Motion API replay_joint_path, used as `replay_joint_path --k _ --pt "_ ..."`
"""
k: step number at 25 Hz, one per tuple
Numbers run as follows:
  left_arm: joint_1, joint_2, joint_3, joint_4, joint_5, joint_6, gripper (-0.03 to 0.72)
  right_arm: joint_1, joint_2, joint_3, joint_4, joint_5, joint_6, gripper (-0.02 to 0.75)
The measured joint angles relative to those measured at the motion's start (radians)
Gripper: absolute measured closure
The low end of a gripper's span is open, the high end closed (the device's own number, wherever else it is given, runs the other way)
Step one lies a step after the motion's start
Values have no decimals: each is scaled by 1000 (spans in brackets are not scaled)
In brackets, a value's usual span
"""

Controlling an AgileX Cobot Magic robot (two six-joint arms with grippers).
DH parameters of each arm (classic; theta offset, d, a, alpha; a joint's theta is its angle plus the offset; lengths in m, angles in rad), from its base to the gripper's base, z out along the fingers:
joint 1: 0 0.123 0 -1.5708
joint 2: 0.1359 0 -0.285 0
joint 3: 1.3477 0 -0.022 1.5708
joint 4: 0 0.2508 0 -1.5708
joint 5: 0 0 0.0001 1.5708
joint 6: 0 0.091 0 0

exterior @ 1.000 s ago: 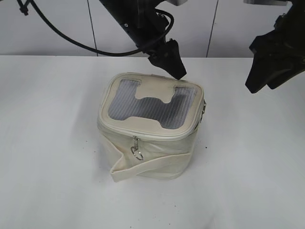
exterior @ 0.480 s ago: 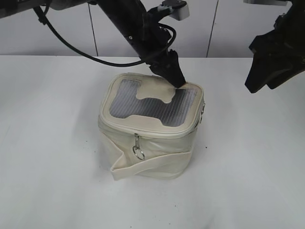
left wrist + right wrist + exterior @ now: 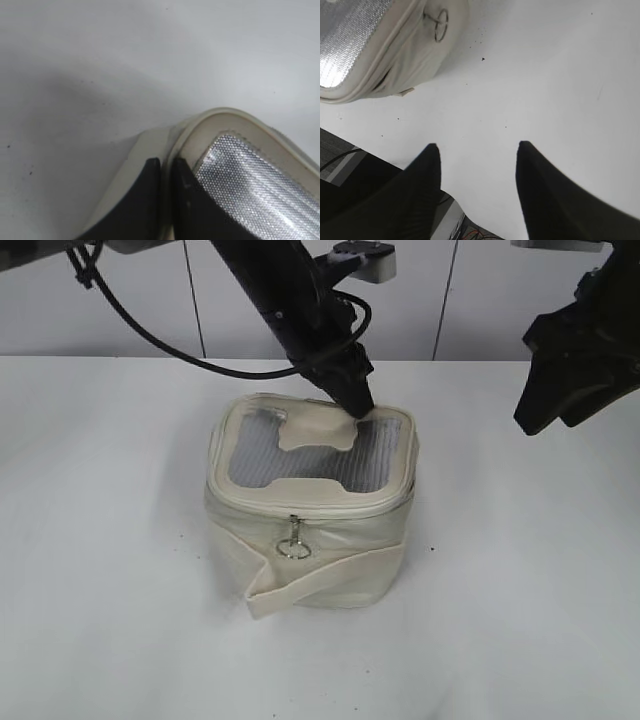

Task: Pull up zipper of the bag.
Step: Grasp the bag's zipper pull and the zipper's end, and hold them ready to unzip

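Jaws of the left gripper are pinched nearly shut on the bag's lid rim at 1 o'clock, probably to steady it. Right gripper waits half open, empty. One zipper pull hangs at 6 o'clock.

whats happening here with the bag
A two-armed robot is working on a small cream bag on a white table. The left gripper presses down on the back of the bag's mesh lid, its jaws nearly together over the lid's rim in the left wrist view. The right gripper hangs open off to the side, holding nothing. One silver zipper pull hangs at the front, and neither gripper is on it.
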Motion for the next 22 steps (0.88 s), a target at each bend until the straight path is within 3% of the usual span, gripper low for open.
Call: replay_joint_path --k 5,9,17,22 --pt "2 -15 0 80 -13 -69 655 0 0 0 7 0 -18 350" --pt "2 -19 0 90 -14 -89 658 0 -1 36 78 -47 -107 350" --pt "2 -20 0 85 -14 -91 659 0 22 202 183 -304 -400 349" --pt "1 -21 0 86 -14 -91 659 0 77 255 358 -419 -660 349"
